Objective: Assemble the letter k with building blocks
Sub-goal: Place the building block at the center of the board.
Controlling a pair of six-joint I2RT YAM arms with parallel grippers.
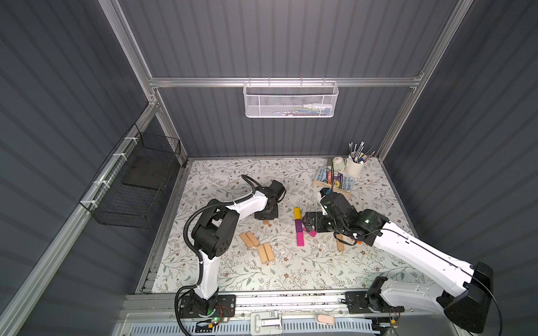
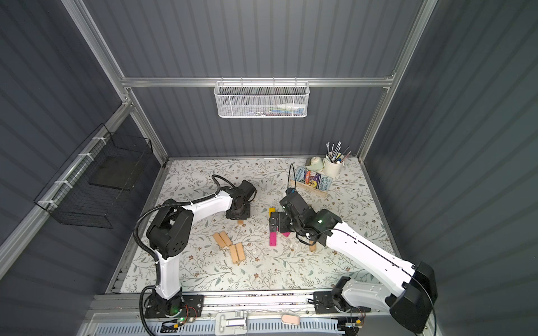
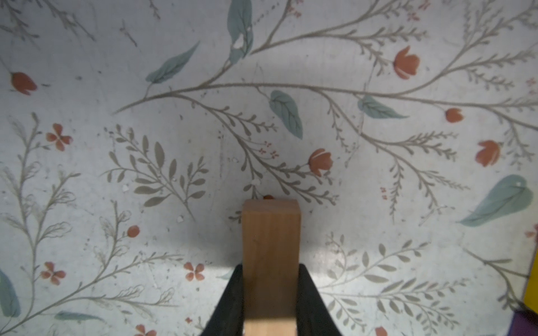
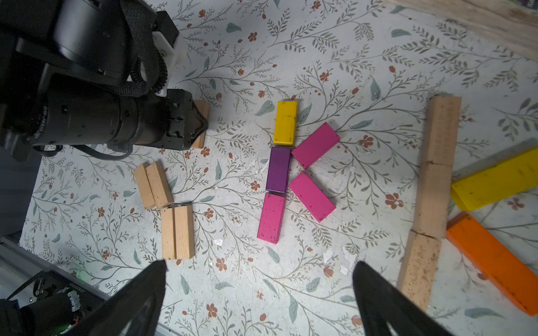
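- The table (image 1: 233, 276), covered in a flowered sheet, carried every block near its middle, within reach of both arms.
- The right gripper (image 4: 259, 262) hung released and empty above the table, jaws spread wide, just near of the coloured letter. That pose probably kept it clear of the finished work.
- The left gripper (image 3: 270, 266) was clenched on a tan block (image 3: 270, 232), pinching its narrow sides. The free end pointed down at bare table, left and far of the letter. Whether that end touched the table could not be told.
- The coloured letter read as a complete k.
  - A yellow block (image 4: 285, 122), a purple block (image 4: 278, 170) and a magenta block (image 4: 271, 218) lay end to end, far to near, as the stem.
  - A far slanted block (image 4: 316, 145) and a near slanted block (image 4: 312, 196), both magenta, spread rightward from the purple one.
- To the right lay a second k-like figure: a line of tan bars (image 4: 433, 197) with a yellow bar (image 4: 495, 183) and an orange bar (image 4: 492, 261) angled off.
- Four spare blocks lay flat, left and near of the letter, likely as stock. They formed a far pair (image 4: 152, 186) and a near pair (image 4: 177, 232).
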